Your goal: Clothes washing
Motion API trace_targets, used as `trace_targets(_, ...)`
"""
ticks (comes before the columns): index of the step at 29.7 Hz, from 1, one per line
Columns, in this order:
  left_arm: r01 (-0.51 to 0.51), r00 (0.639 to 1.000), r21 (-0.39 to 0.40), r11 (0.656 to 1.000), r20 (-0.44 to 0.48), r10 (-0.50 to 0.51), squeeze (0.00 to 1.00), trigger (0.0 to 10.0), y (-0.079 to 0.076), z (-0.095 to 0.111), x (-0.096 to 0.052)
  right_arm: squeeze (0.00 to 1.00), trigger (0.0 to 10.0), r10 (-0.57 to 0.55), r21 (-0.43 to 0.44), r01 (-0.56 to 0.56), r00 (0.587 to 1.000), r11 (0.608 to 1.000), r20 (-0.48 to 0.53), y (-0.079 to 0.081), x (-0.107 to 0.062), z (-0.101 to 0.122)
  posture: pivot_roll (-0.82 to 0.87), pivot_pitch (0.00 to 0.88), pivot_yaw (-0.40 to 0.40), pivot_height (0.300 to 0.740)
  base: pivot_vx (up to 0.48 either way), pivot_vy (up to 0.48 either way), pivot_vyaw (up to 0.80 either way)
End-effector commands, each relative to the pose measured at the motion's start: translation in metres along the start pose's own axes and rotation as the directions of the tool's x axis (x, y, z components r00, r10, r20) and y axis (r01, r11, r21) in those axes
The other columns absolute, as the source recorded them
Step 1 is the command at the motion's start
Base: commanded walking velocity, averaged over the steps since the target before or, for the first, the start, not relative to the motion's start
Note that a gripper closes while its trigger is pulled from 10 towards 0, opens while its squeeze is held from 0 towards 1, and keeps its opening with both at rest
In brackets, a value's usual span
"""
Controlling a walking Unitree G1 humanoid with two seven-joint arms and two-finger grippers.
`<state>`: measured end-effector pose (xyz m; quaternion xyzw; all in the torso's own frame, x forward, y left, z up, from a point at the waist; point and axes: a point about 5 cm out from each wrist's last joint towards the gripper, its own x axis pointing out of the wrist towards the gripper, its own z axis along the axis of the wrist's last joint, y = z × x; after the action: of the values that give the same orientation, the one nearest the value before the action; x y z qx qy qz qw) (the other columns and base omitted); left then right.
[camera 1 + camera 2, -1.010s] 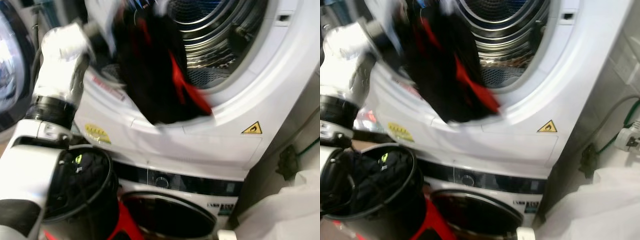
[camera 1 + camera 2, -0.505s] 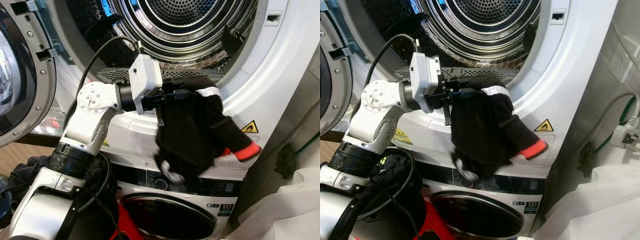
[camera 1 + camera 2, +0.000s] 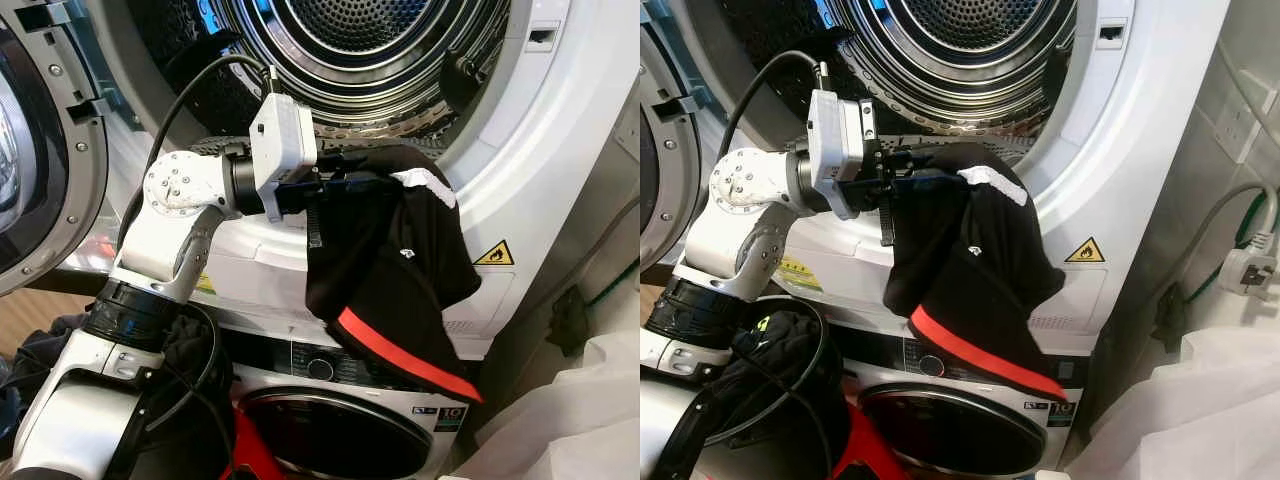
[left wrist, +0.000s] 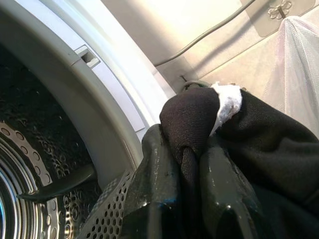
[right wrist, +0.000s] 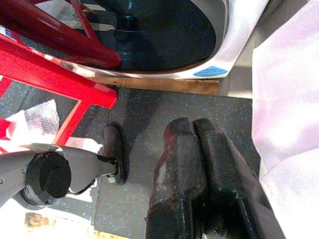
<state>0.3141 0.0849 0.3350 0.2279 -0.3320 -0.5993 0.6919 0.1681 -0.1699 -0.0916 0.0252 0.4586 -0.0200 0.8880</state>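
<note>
Pinching a black garment (image 3: 385,260), the left gripper (image 3: 335,185) held just outside the drum (image 3: 370,50) mouth | garment had unfurled since half a second before, red hem hanging lower | not yet loaded, needs pushing inward | right gripper (image 5: 197,184) pressed together, idle near floor (image 5: 144,124)

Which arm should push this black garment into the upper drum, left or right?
Left. The left gripper is already shut on the black garment at the lip of the open upper drum. The right gripper hangs shut and low, pointing at the floor by the lower machine.
</note>
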Motion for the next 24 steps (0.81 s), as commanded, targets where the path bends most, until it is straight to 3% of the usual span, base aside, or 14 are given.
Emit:
trace_targets(1, -0.002, 1.000, 0.041, 0.999, 0.006, 0.002, 0.00, 0.0, 0.006, 0.009, -0.001, 0.00, 10.0, 0.001, 0.016, -0.001, 1.000, 1.000, -0.005, 0.002, -0.001, -0.003, 0.08, 0.000, 0.117, 0.740, 0.000, 0.000, 0.00)
trace_targets(9, -0.012, 1.000, 0.043, 0.999, -0.006, 0.012, 0.00, 0.0, 0.014, 0.007, -0.003, 0.00, 10.0, 0.001, 0.014, -0.001, 1.000, 1.000, -0.017, 0.002, -0.002, -0.008, 0.08, 0.000, 0.115, 0.740, 0.000, 0.000, 0.00)
trace_targets(11, -0.064, 0.998, 0.067, 0.996, 0.006, 0.064, 0.00, 0.0, 0.025, 0.009, -0.004, 0.00, 10.0, 0.001, 0.013, -0.001, 1.000, 1.000, -0.018, 0.002, -0.001, -0.007, 0.09, 0.000, 0.115, 0.740, 0.000, 0.000, 0.00)
trace_targets(14, -0.290, 0.955, 0.044, 0.956, 0.081, 0.286, 0.00, 0.0, 0.066, 0.018, -0.011, 0.00, 10.0, 0.003, 0.009, -0.003, 1.000, 1.000, -0.018, 0.002, -0.001, -0.007, 0.09, 0.000, 0.113, 0.740, 0.000, 0.000, 0.00)
trace_targets(20, -0.371, 0.928, 0.104, 0.923, 0.083, 0.364, 0.00, 0.0, 0.101, 0.036, -0.007, 0.00, 10.0, 0.006, -0.002, -0.006, 1.000, 1.000, -0.016, 0.000, -0.001, -0.005, 0.09, 0.000, 0.108, 0.740, 0.000, 0.000, 0.00)
trace_targets(21, -0.421, 0.907, 0.111, 0.900, 0.080, 0.414, 0.00, 0.0, 0.109, 0.040, -0.008, 0.00, 10.0, 0.006, -0.004, -0.006, 1.000, 1.000, -0.016, 0.000, -0.001, -0.005, 0.09, 0.000, 0.108, 0.740, 0.000, 0.000, 0.00)
trace_targets(22, -0.588, 0.809, 0.119, 0.800, 0.075, 0.583, 0.00, 0.0, 0.129, 0.050, -0.015, 0.00, 10.0, 0.006, -0.007, -0.007, 1.000, 1.000, -0.016, 0.000, -0.001, -0.005, 0.07, 0.000, 0.113, 0.740, 0.000, 0.000, 0.00)
trace_targets(23, -0.639, 0.769, 0.114, 0.761, 0.075, 0.635, 0.00, 0.0, 0.135, 0.052, -0.019, 0.00, 10.0, 0.006, -0.007, -0.006, 1.000, 1.000, -0.016, 0.000, -0.001, -0.005, 0.07, 0.000, 0.115, 0.740, 0.000, 0.000, 0.00)
trace_targets(24, -0.713, 0.699, 0.139, 0.687, 0.062, 0.712, 0.00, 0.0, 0.142, 0.055, -0.025, 0.00, 10.0, 0.005, -0.006, -0.005, 1.000, 1.000, -0.015, 0.000, -0.001, -0.005, 0.06, 0.000, 0.120, 0.740, 0.000, 0.000, 0.00)
